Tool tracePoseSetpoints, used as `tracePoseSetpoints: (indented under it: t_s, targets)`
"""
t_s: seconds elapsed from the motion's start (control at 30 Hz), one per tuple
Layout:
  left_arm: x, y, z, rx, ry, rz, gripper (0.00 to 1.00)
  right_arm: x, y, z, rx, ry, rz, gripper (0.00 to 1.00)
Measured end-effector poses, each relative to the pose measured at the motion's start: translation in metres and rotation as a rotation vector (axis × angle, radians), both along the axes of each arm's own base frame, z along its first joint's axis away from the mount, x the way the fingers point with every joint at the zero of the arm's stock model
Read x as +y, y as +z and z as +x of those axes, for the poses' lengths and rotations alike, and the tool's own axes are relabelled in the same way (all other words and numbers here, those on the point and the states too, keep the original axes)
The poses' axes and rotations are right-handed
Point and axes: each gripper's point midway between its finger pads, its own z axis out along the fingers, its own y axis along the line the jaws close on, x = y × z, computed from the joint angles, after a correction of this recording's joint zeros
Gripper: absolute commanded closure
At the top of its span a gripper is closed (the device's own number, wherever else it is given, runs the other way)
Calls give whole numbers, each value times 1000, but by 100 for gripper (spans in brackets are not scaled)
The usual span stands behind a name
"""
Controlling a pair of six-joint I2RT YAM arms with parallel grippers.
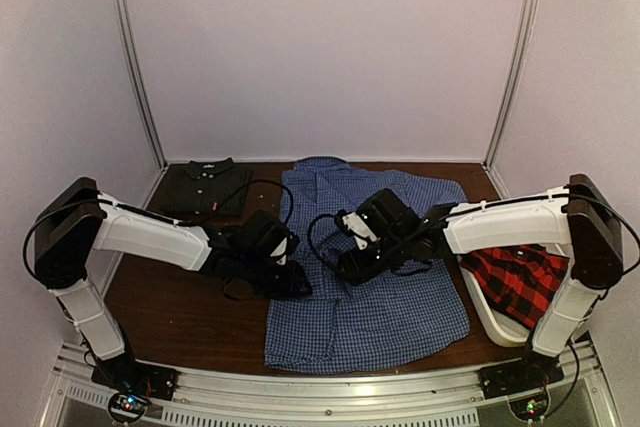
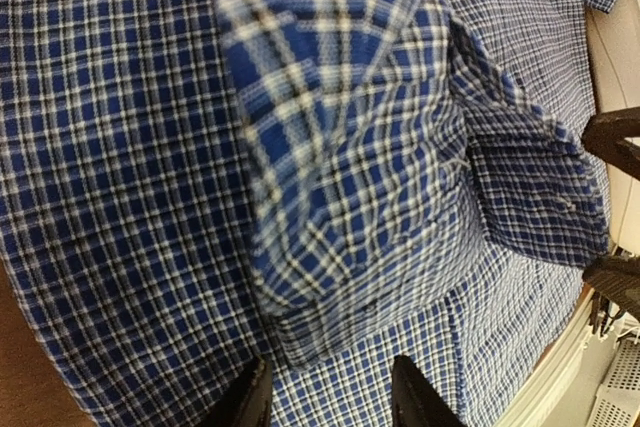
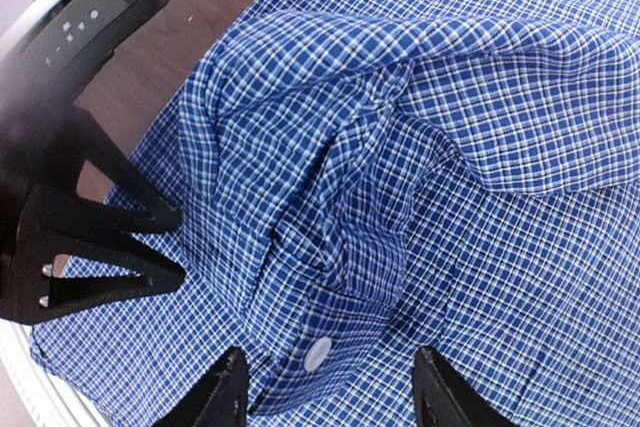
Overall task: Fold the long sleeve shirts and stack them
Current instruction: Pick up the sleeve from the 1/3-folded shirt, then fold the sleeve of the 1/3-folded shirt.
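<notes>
The blue gingham shirt (image 1: pixel 370 317) lies spread across the middle of the table, bunched into folds near its centre. My left gripper (image 1: pixel 290 282) hovers low over the shirt's left edge. In its wrist view the left gripper (image 2: pixel 330 367) is open, the checked cloth (image 2: pixel 120 197) lying under the gap and a raised fold just beyond. My right gripper (image 1: pixel 345 267) faces it from the right. That right gripper (image 3: pixel 330 357) is open too, with a buttoned cuff (image 3: pixel 318 354) on the bunched cloth (image 3: pixel 520 277) between its tips. The charcoal shirt (image 1: pixel 205 187) lies folded at the back left. The red-and-black plaid shirt (image 1: pixel 518 282) sits in the tub.
A white plastic tub (image 1: pixel 490 322) stands at the right front edge under the right arm. White walls and metal posts (image 1: pixel 140 67) close in the back and sides. The two grippers are close together over the shirt, with dark brown table (image 1: pixel 180 312) at the front left.
</notes>
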Motion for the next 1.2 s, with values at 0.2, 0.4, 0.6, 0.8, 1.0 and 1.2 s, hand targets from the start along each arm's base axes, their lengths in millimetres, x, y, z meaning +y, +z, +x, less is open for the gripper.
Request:
tracePoseSetpoints:
  t_s: [0.2, 0.4, 0.6, 0.8, 1.0, 1.2]
  targets:
    - [-8, 7, 5, -19, -8, -26, 88, 4, -9, 1, -9, -7, -14, 81]
    - [-12, 12, 6, -24, -20, -43, 100, 6, -12, 0, -1, 2, -52, 99]
    - [-14, 22, 1, -10, -37, -61, 100, 9, 8, -3, 15, 18, -93, 100]
    - [-9, 50, -10, -2, -60, -97, 100, 8, 11, -26, 78, 65, -154, 100]
    - [0, 50, -24, 43, -81, -84, 100, 26, -6, -55, 154, 142, -192, 97]
    - [20, 23, -43, 121, -89, -11, 100, 36, -22, -71, 216, 171, -189, 73]
